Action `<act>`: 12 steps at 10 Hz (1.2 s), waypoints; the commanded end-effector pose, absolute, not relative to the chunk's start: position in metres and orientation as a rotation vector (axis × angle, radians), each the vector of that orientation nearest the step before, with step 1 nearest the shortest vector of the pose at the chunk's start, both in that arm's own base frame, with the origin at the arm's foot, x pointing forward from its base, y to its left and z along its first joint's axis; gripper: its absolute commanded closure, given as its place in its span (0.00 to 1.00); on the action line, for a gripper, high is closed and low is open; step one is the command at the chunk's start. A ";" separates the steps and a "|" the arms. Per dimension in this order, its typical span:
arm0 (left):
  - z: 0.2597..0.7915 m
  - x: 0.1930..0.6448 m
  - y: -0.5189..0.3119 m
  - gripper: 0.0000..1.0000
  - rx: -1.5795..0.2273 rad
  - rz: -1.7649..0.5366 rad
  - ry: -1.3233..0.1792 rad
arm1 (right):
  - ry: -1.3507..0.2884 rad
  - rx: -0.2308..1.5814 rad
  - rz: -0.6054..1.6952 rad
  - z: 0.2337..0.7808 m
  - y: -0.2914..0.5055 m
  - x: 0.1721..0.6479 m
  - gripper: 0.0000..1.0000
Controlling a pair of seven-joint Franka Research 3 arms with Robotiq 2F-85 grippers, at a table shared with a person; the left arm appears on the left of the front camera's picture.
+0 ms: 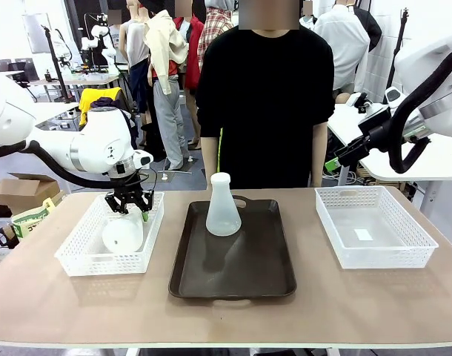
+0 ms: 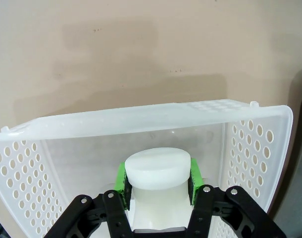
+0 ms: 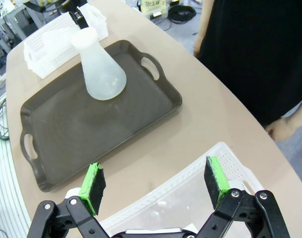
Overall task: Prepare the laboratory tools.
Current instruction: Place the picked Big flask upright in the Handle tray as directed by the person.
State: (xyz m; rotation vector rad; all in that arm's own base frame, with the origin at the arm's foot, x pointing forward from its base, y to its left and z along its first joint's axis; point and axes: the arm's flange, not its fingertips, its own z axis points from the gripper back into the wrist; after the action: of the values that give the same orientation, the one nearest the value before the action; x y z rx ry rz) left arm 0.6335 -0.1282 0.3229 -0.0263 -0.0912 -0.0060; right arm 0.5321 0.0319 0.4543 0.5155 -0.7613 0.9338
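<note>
Tan table carries a dark tray in the middle with one flask upright on its far part; white baskets sit on both sides. Left gripper pinches the neck of the second flask, lying in the left basket; right gripper hangs spread above the right basket, holding nothing.

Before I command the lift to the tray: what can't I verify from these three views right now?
- Left wrist view: the gripped flask shows neck only; the left gripper hides its body.
- Front view: that flask's contact with the left basket floor is hidden by the mesh wall.
- Front view: the right arm is cut off by the right edge.
- Right wrist view: the right basket is mostly cut off by the bottom edge.
</note>
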 end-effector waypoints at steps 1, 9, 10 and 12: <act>0.323 0.634 -0.128 1.00 -0.026 -0.014 -0.091 | -0.743 0.508 0.930 0.455 0.032 0.531 0.00; 0.345 0.601 -0.118 1.00 0.001 -0.029 -0.075 | -0.743 0.508 0.930 0.455 0.032 0.531 0.00; 0.346 0.600 -0.117 1.00 0.001 -0.033 -0.075 | -0.743 0.508 0.930 0.455 0.032 0.531 0.00; 0.347 0.599 -0.116 1.00 0.000 -0.035 -0.072 | -0.743 0.508 0.930 0.455 0.032 0.531 0.00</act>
State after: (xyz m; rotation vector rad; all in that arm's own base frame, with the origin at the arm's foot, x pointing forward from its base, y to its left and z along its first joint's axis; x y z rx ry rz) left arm 0.6031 -0.1212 0.3449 -0.0121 -0.0698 -0.0147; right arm 0.5321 0.0319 0.4543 0.5155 -0.7613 0.9338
